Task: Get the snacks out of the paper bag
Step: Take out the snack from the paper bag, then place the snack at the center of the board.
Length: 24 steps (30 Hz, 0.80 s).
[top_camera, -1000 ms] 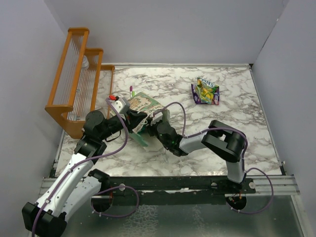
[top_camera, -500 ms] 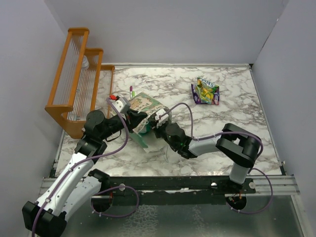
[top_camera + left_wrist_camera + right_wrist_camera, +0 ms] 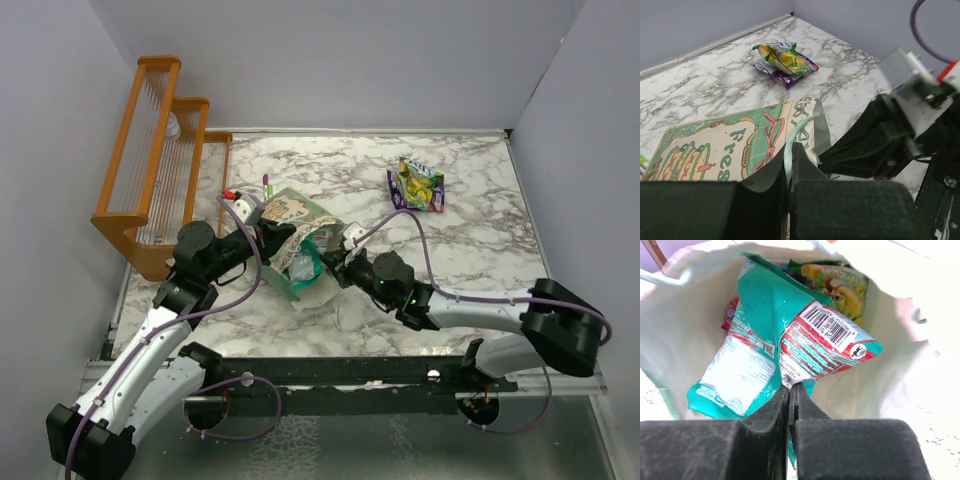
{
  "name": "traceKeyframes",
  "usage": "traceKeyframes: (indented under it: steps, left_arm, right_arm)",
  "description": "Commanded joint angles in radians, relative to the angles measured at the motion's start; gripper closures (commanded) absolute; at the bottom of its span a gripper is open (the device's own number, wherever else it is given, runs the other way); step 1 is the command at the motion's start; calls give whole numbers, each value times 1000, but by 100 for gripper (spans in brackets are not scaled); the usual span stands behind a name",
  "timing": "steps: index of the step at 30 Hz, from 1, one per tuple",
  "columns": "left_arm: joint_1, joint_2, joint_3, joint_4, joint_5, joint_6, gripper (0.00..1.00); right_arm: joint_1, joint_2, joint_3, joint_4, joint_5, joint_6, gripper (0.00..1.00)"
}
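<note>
Right fingers (image 3: 788, 388) are pinched shut on the seam of a teal packet (image 3: 765, 335), which sits right at the mouth of the paper bag (image 3: 675, 340). Deeper inside, a yellow-green packet (image 3: 840, 285) shows at 1 o'clock and a red packet (image 3: 730, 310) peeks out at 10 o'clock. Left fingers (image 3: 789, 152) are clamped shut on the bag's cord handle. The bag lies on its side mid-counter (image 3: 480, 250), printed face up. Farther out, at 1 o'clock from the bag and well apart, loose packets (image 3: 418, 185) lie piled together.
</note>
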Motion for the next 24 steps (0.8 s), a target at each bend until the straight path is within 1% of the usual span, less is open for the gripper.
traceKeyframes:
  steps: [1,6,9,13,15,17,20,22,24]
  left_arm:
    - [-1,-17,9,-3,-71,-7,100]
    - [0,-17,19,-24,-95,-5,100]
    - [-1,-22,21,-27,-125,-11,100]
    - [4,-31,23,-33,-161,-18,100]
    - [6,-34,19,-35,-181,-20,100]
    - [7,-34,23,-42,-189,-21,100]
    - [9,-36,24,-44,-189,-18,100]
    - [9,-39,24,-46,-187,-17,100]
    - [9,-42,23,-49,-189,-15,100]
  right_arm:
    - [4,-176,-9,-149,-38,-7,99]
    - [4,-392,-45,-377,-47,3,99]
    - [4,-541,-91,-470,-78,-65,99]
    - [4,-695,-80,-632,-22,-81,99]
    - [4,-754,-55,-680,25,-81,99]
    - [4,-795,-30,-687,123,-69,99]
    - [4,-820,12,-673,319,-82,99]
    - [4,-814,15,-602,439,-150,99]
    - [4,-779,11,-476,551,-265,99]
